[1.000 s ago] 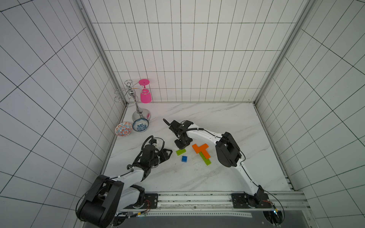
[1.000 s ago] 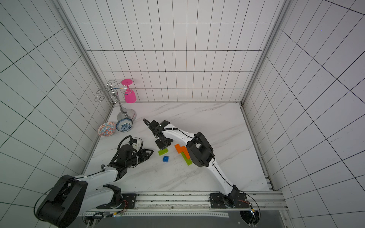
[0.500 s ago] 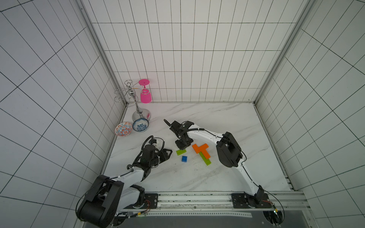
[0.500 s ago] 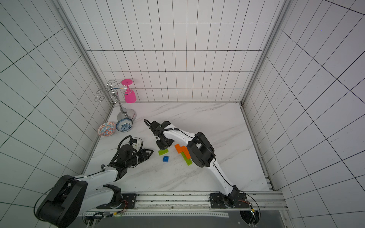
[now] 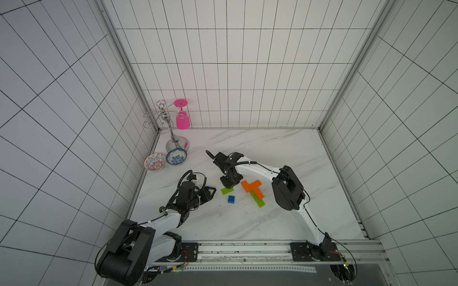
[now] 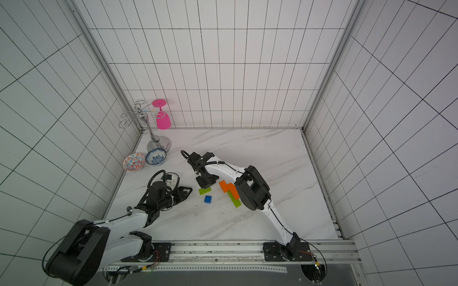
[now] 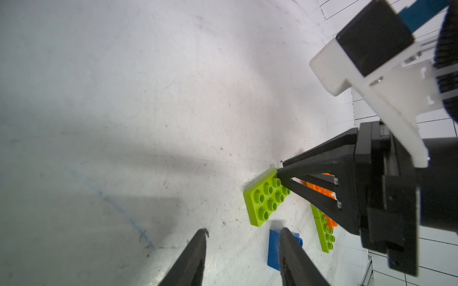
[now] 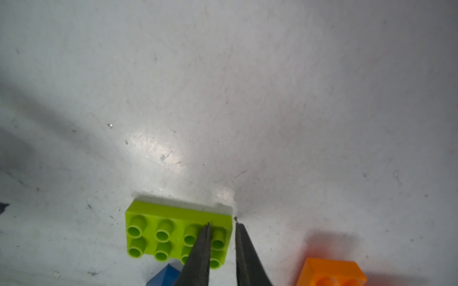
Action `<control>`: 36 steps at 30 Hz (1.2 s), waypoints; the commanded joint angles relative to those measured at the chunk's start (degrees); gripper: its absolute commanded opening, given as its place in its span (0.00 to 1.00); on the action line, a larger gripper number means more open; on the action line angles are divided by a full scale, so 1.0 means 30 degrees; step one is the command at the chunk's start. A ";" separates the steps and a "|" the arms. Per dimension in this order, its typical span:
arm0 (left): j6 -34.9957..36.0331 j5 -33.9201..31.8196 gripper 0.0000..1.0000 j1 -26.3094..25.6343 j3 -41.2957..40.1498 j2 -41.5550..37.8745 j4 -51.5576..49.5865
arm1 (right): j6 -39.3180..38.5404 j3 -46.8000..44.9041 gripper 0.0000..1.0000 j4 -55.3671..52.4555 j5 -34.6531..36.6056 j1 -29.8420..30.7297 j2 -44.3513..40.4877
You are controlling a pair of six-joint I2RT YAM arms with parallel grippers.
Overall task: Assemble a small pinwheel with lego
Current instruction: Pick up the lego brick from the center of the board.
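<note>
Right hand (image 8: pixel 222 222), fingers narrowly parted, straddles one end of the lime-green brick (image 8: pixel 161 215).

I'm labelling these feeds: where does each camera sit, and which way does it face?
Top views: high above the front rail, looking down on the table; both arms whole.
Left wrist: low on its arm, facing the green brick; left gripper and right gripper show.
Right wrist: close above that brick, looking down; right gripper's fingertips show.
Shared: both wrist views show the green brick and blue brick.
</note>
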 commanded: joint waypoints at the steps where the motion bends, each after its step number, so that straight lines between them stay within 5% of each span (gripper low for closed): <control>1: 0.0063 -0.0278 0.50 -0.0085 0.0099 -0.0258 0.0099 | 0.0231 -0.0670 0.19 -0.0626 0.0065 0.0174 0.0014; 28: 0.0518 0.0526 0.51 -0.0338 0.0213 -0.1474 -0.0524 | -0.0414 -0.0798 0.11 -0.0576 0.0562 0.0126 -0.1745; 36: 0.0464 0.0098 0.53 -0.1987 0.0184 -0.2806 -0.1388 | -0.0394 -0.3796 0.11 -0.0182 0.0823 0.0087 -0.4216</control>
